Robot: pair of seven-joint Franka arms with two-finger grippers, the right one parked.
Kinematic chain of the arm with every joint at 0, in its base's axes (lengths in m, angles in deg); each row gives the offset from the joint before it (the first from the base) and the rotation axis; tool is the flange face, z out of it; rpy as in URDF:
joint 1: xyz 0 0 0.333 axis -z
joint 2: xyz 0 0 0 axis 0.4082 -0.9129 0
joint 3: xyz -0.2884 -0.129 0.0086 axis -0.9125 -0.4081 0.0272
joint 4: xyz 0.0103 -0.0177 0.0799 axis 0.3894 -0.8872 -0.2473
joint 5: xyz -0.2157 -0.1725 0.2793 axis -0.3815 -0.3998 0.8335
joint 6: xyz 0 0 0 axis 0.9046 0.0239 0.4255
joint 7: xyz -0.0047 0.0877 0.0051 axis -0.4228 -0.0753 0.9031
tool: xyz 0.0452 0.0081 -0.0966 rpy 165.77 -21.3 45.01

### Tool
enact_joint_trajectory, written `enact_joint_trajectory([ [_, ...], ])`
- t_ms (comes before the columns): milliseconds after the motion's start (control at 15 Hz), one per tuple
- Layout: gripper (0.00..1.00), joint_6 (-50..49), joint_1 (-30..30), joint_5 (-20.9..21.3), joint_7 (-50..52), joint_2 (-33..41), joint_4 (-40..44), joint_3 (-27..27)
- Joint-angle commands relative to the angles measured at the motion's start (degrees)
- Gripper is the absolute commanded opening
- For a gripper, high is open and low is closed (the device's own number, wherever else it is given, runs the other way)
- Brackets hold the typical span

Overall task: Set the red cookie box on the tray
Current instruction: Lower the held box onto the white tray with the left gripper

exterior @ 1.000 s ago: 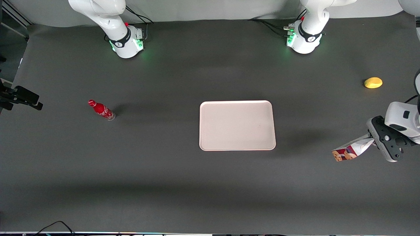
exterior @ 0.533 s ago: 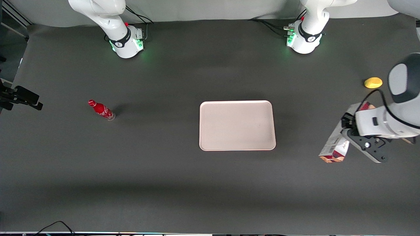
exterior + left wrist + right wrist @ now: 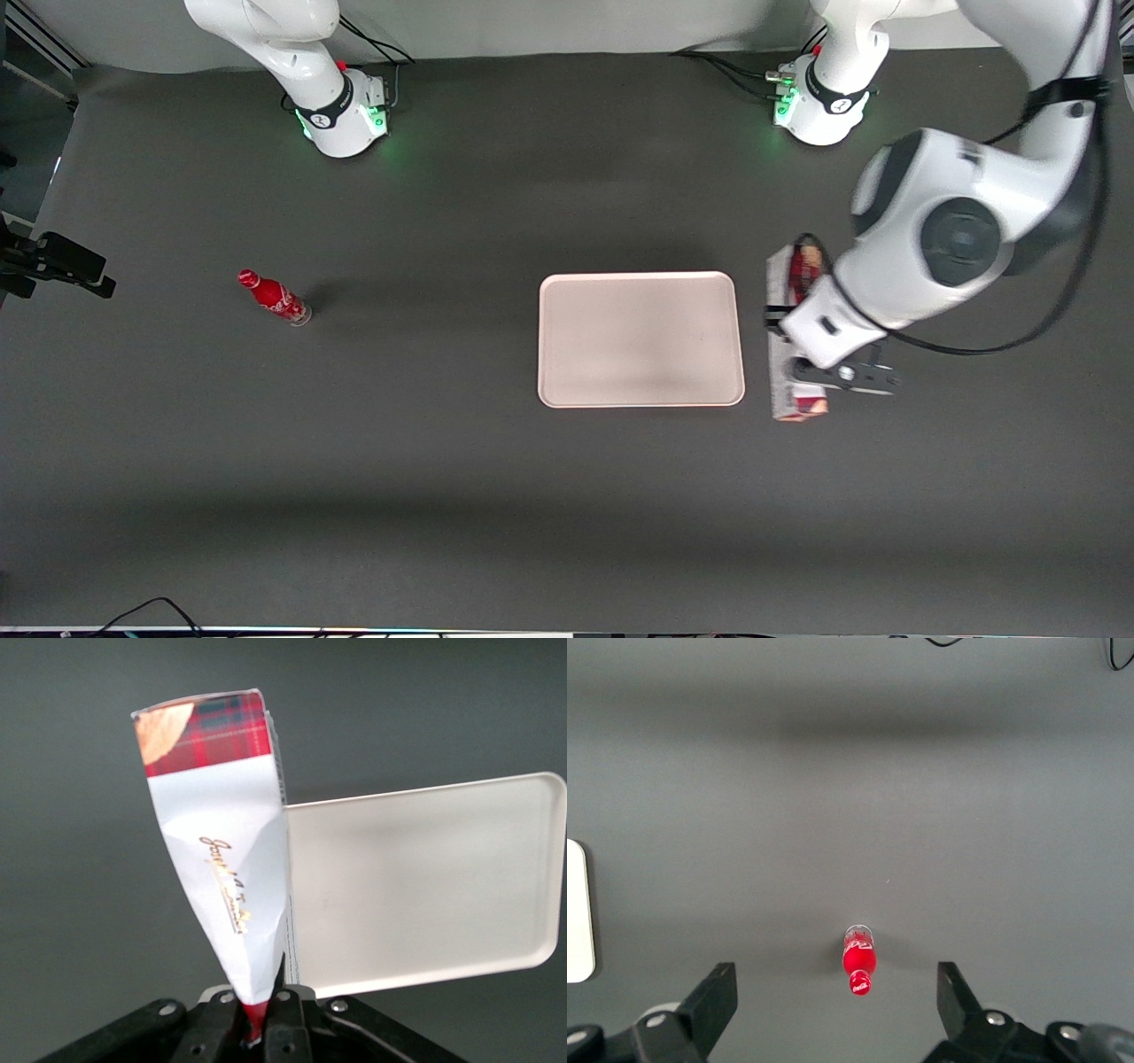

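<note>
Beside tray [image 3: 638, 390], hand [image 3: 257, 1028] pinching red cookie box [image 3: 226, 859], half-hidden.

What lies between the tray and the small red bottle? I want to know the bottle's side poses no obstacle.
Nothing: in the front view only bare dark table separates the tray from the red bottle. The gripper holds the red cookie box beside the tray's working-arm edge.

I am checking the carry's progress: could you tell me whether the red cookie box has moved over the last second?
Yes. Held by the gripper, the red cookie box has travelled toward the tray and now hangs beside its edge, not yet over it.
</note>
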Motion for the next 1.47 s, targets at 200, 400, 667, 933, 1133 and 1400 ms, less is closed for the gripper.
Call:
enact_joint_trajectory([
  [200,0.0,21.62,0.11,2.89,13.58,2.81,-20.58,-6.58],
  [400,0.0,30.77,0.11,4.38,14.81,2.1,-27.43,-6.49],
  [667,0.0,31.76,0.55,13.67,25.58,-1.93,-28.06,-6.58],
  [933,0.0,34.56,0.73,19.6,28.87,-6.51,-27.98,-6.58],
  [1133,0.0,34.66,0.73,19.68,28.87,-7.39,-27.62,-6.67],
  [1400,0.8,35.45,0.82,19.68,28.87,-8.36,-27.36,-6.67],
])
